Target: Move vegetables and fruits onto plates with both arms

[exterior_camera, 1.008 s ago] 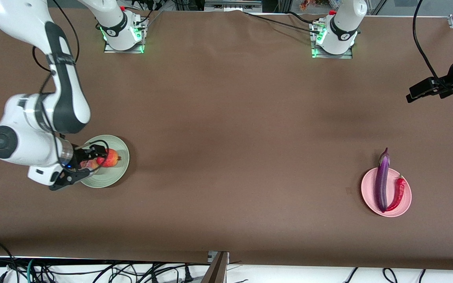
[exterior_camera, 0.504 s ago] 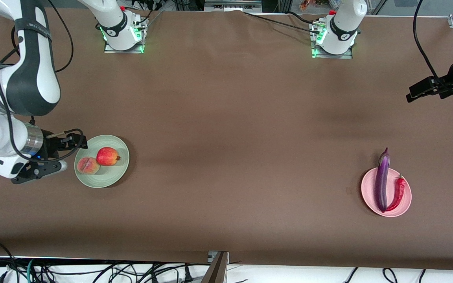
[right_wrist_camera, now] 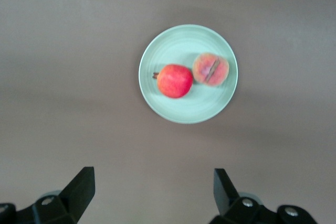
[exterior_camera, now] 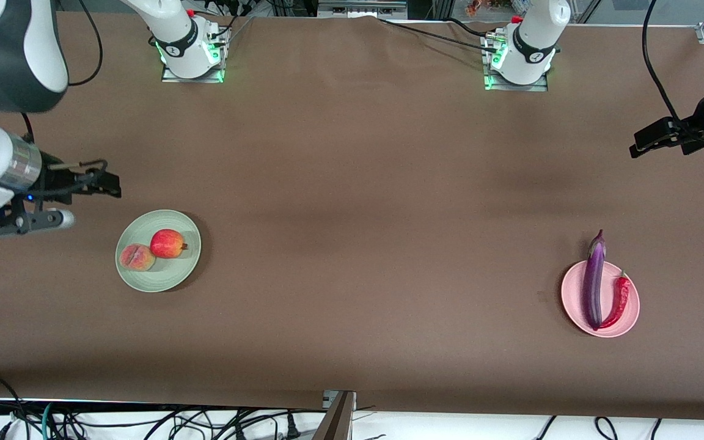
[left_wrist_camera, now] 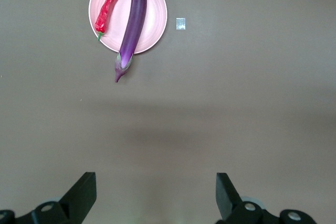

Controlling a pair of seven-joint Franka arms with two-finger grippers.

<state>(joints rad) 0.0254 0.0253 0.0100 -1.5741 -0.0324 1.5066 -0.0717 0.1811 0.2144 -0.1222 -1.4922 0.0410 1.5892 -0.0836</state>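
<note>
Over bare tabletop (exterior_camera: 352, 244), right pincer (exterior_camera: 92, 183) agape.

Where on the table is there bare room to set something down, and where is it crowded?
The wide stretch of table between the green plate and the pink plate is bare. The green plate is crowded by the peach and apple, the pink one by the eggplant and chili.
</note>
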